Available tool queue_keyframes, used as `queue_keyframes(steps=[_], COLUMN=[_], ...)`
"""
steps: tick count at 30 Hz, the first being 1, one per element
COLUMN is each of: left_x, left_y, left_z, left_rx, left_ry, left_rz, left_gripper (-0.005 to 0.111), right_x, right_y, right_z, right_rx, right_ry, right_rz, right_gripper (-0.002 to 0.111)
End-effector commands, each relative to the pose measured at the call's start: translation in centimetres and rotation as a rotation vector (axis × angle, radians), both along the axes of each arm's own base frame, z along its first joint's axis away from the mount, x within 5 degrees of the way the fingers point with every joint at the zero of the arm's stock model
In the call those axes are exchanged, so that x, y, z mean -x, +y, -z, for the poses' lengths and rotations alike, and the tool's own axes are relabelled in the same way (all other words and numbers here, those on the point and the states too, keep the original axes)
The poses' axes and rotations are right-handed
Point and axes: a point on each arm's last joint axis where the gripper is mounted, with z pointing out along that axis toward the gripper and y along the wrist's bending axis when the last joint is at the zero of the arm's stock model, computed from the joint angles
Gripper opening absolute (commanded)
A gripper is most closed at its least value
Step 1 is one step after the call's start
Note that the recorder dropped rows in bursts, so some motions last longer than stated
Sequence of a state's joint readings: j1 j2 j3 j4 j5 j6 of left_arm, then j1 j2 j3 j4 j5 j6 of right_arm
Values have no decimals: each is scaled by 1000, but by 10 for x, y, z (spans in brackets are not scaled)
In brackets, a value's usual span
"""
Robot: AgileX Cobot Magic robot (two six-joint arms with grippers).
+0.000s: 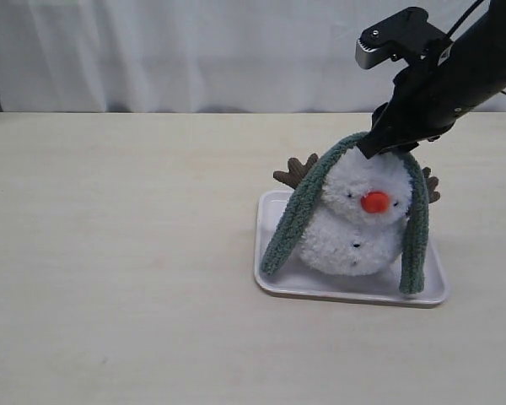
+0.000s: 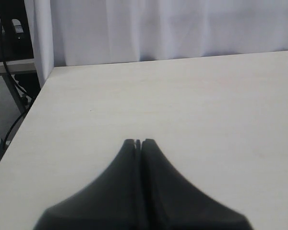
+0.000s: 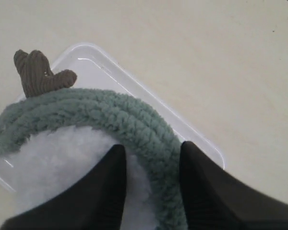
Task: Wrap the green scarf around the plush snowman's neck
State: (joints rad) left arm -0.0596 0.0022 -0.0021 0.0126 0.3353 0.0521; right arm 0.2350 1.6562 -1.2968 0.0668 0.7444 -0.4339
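Note:
The plush snowman (image 1: pixel 358 224) stands in a white tray (image 1: pixel 274 283), with its orange nose facing the camera. The green scarf (image 1: pixel 291 219) lies over the crown of its head, and both ends hang down its sides to the tray. My right gripper (image 1: pixel 386 148) is right on top of the head. In the right wrist view its jaws (image 3: pixel 152 146) straddle the scarf (image 3: pixel 110 112): one finger touches it, and white fur shows beside the other. The neck crease is lost in the fur. My left gripper (image 2: pixel 138 142) is shut with nothing in it, over bare table.
Brown twig arms stick out behind the snowman on the left (image 1: pixel 297 171) and right (image 1: pixel 430 184). The pale tabletop (image 1: pixel 118 253) stretches wide to the left of the tray. A white curtain (image 1: pixel 194 51) hangs behind the table's far edge.

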Motion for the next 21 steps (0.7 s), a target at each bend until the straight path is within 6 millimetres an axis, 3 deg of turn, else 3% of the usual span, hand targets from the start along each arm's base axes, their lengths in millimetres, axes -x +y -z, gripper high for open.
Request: queue_keyframes(steps=[1, 7, 12, 21], left_x=[0, 0, 0, 0], left_y=[0, 0, 0, 0], left_z=[0, 0, 0, 0], left_rx=[1, 1, 1, 1], left_ry=[-12, -12, -12, -12], left_rz=[7, 7, 7, 7], left_gripper=[0, 0, 0, 0], right_x=[2, 2, -3, -15], right_y=[-1, -1, 0, 2], right_z=[8, 12, 7, 17], right_rx=[2, 3, -66, -141], right_ry=[-26, -37, -100, -132], right_rz=[6, -1, 77, 170], right_gripper=[23, 20, 4, 4])
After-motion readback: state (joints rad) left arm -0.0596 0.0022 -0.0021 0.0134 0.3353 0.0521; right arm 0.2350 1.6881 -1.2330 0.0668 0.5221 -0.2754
